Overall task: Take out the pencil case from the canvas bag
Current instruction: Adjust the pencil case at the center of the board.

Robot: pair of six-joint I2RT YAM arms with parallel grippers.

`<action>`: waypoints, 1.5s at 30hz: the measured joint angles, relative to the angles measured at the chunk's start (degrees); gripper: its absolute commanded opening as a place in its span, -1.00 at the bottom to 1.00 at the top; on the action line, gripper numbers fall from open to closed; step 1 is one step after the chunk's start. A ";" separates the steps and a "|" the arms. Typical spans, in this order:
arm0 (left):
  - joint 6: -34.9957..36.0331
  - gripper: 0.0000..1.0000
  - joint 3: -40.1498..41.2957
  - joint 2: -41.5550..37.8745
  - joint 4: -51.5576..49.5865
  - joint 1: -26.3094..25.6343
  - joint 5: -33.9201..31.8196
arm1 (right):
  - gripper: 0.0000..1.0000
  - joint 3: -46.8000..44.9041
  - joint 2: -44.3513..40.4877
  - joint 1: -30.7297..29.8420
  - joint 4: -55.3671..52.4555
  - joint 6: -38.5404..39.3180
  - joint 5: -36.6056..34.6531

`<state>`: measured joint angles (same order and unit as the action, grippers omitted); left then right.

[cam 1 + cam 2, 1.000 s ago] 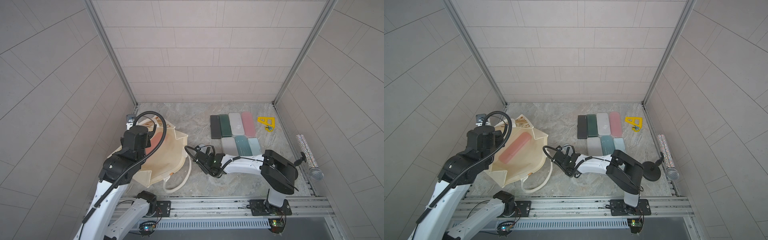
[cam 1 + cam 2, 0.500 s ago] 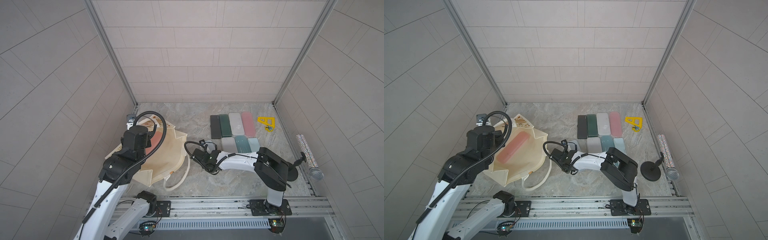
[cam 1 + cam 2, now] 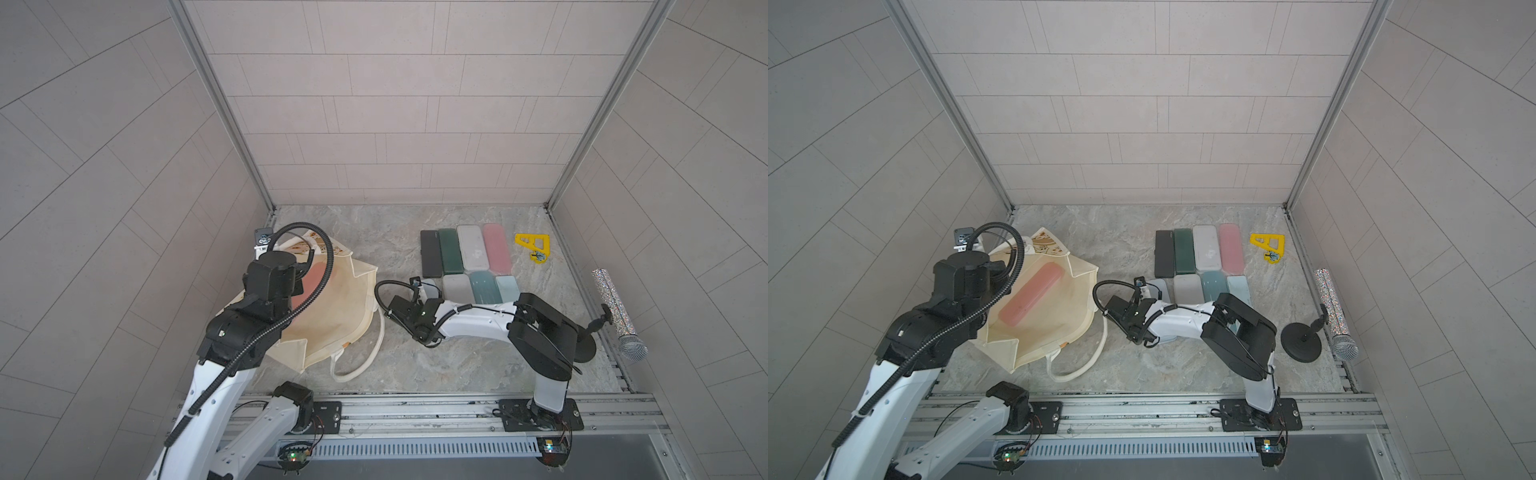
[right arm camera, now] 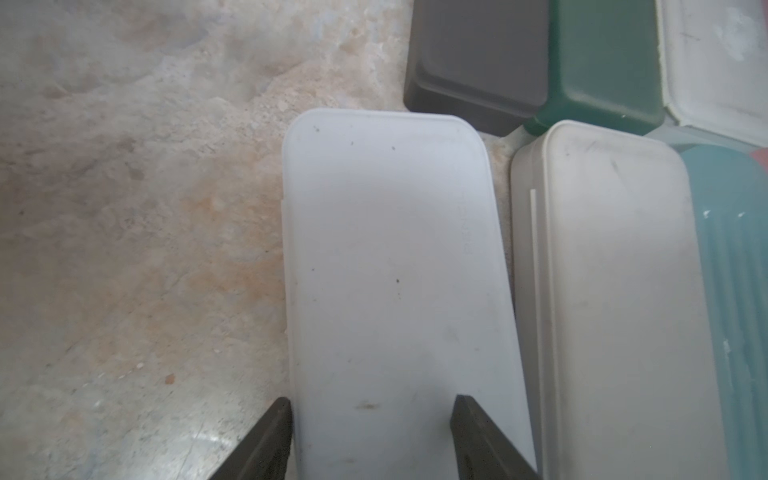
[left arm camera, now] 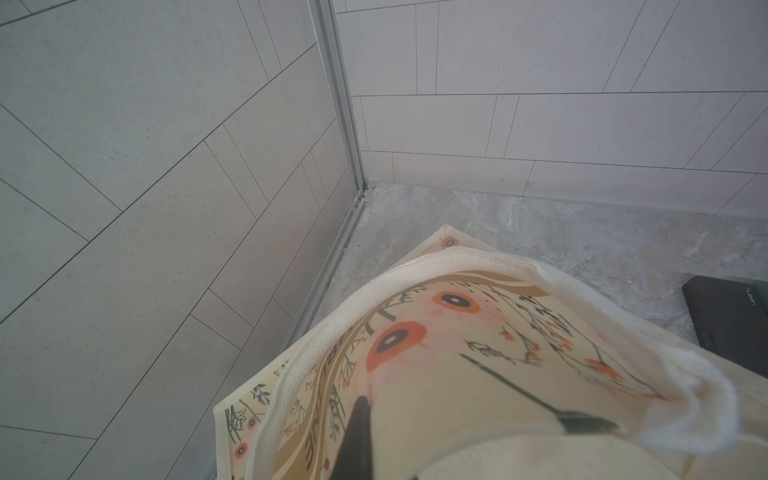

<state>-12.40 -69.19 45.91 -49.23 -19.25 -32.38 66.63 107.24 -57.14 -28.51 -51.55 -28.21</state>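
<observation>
Clamps canvas bag [image 3: 1059,324] with left gripper [image 5: 359,436]; straddles white pencil case [image 4: 390,249] with right gripper [image 4: 370,401], hold unclear; if skewed, risks shoving beige case [image 4: 602,291].

Open canvas bag [image 3: 336,311] on marbled floor, pink pencil case [image 3: 312,277] inside

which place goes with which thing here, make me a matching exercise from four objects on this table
Things
1. salmon-pink oblong pencil case
2. frosted white plastic case
3. yellow plastic triangle ruler
4. glittery silver microphone

Places
A. on a black stand at the table's right edge
B. inside the cream flower-print canvas bag
C. at the right pincer's fingertips
D. beside the pale pink case in the back row

Pairs: 1-B, 2-C, 3-D, 4-A
</observation>
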 measured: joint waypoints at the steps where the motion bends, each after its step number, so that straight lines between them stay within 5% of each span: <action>1: 0.00 -1.00 0.00 0.00 0.00 0.00 0.02 | 0.26 0.00 0.00 0.50 0.00 -0.09 -0.09; 13: 0.02 -1.00 -0.02 0.17 0.00 0.00 0.44 | 0.26 0.00 0.00 2.45 0.50 -0.42 -0.11; 19: 0.42 -1.00 -0.02 0.33 0.04 0.00 1.31 | 0.54 -1.46 -1.88 2.47 2.86 0.04 1.70; 27: 1.55 -1.00 -0.02 1.64 1.16 0.00 6.12 | 0.72 -11.82 -21.70 2.12 12.90 4.28 5.40; 32: 2.69 -1.00 -0.02 4.42 2.60 0.07 12.70 | 0.78 -26.21 -37.83 2.05 27.58 9.29 1.99; 37: 3.72 -1.00 -0.02 6.78 4.55 0.11 20.52 | 0.68 -37.83 -48.17 3.54 34.67 15.63 0.81; 45: 3.98 -1.00 0.59 6.32 5.99 0.11 28.74 | 0.50 -38.03 -55.71 1.73 36.94 29.18 9.55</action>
<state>-8.43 -68.60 52.23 -43.24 -19.14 -3.64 28.60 51.53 -55.42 8.43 -22.37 -18.65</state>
